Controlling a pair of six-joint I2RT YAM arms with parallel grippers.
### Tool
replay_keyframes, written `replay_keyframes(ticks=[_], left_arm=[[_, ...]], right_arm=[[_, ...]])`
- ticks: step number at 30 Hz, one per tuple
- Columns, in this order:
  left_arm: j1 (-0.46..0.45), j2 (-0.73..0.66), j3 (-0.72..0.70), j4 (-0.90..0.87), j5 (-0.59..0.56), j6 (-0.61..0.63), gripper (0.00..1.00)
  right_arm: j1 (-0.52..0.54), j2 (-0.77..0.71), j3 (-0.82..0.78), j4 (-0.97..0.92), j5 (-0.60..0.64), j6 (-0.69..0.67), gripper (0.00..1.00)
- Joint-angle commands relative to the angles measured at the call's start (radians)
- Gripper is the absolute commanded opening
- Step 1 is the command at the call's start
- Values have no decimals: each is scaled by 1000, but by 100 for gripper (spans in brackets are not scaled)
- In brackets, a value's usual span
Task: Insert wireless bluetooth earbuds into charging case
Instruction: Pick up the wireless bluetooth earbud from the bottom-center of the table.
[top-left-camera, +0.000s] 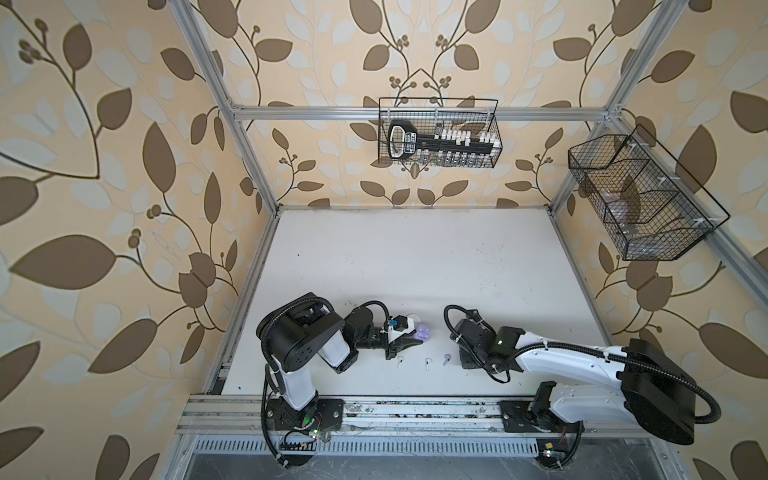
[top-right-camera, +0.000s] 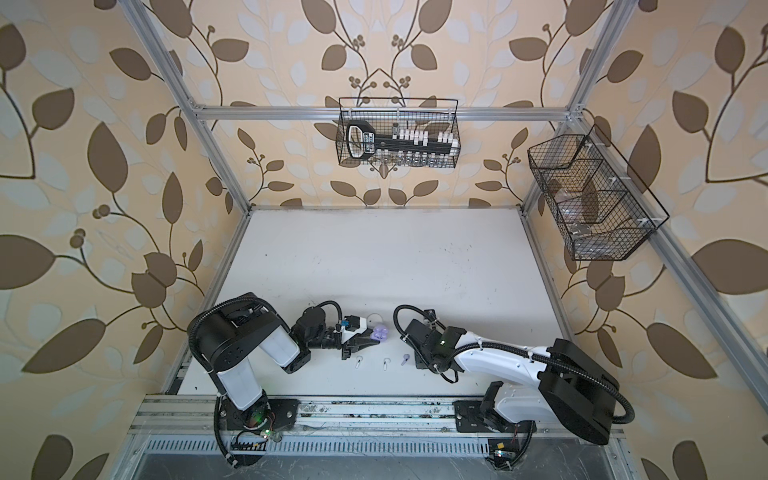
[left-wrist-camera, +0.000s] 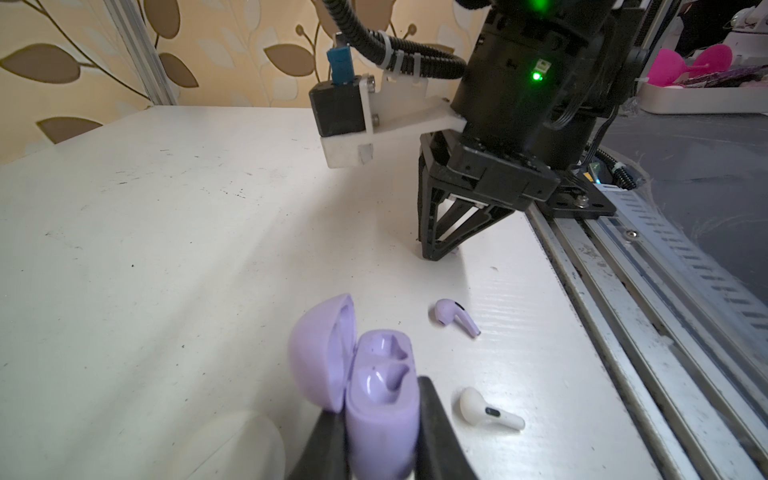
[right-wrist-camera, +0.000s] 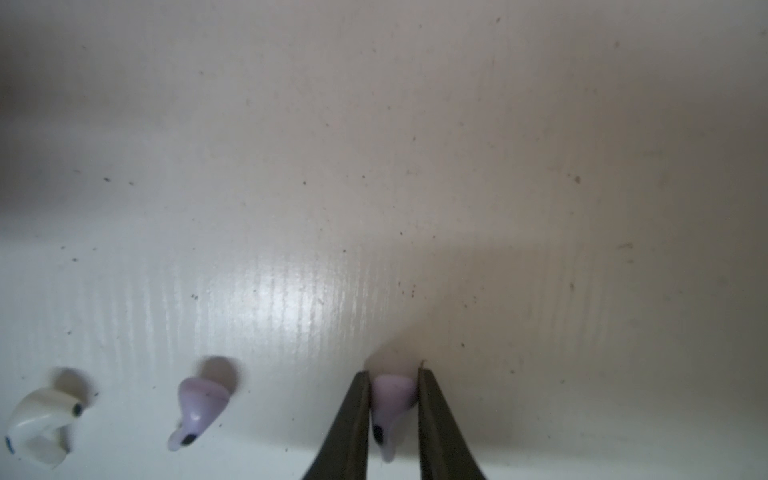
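Wireless bluetooth earbuds (top-left-camera: 428, 363): four in all, in a row along the near strip of the tabletop (top-left-camera: 415, 257), between the two arms; none sits in a case yet.
Gripped lavender earbud (right-wrist-camera: 392, 397): right end of the row, resting on the tabletop; hidden under the right arm in both top views.
Loose lavender earbud (right-wrist-camera: 199, 403): just left of the gripped one and apart from the fingers.
White earbuds (top-left-camera: 400, 362): the two further left in the row.
Lavender charging case (left-wrist-camera: 382, 365): a little farther back and left of the gripped bud, with its lid swung open and both sockets empty.
White case (top-left-camera: 412, 318): just behind the lavender one; its lid state cannot be told.
Left pincer (left-wrist-camera: 380, 432): pressed onto the lavender case body from both sides, holding it upright.
Right pincer (right-wrist-camera: 392, 372): narrowed to the width of the bud's head, with one finger on each flank, seemingly in contact; the bud is not yet lifted.
Step in hand: judged to be the pick-up of the first lavender bud.
Doing it well:
- Firm the pinch on the head, since the smooth rounded plastic could squirt out.
- Lift straight up so the neighbouring bud is not nudged.
- Carry the bud left and far to the case, and turn it stem-down over the matching socket.
- The left arm should hold the case steady.
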Motion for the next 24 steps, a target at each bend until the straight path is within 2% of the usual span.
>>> replay_keyframes(ticks=[1, 12, 19, 24], left_arm=[[-11, 3, -8, 72, -1, 21, 12], [-11, 3, -5, 67, -4, 16, 12], [-11, 3, 0, 68, -21, 7, 12], [-11, 5, -3, 85, -48, 4, 12]], right_arm=[[3, 15, 16, -17, -1, -1, 20], [26, -42, 14, 49, -11, -27, 16], [39, -91, 15, 91, 53, -22, 14], [77, -169, 2, 197, 122, -13, 13]])
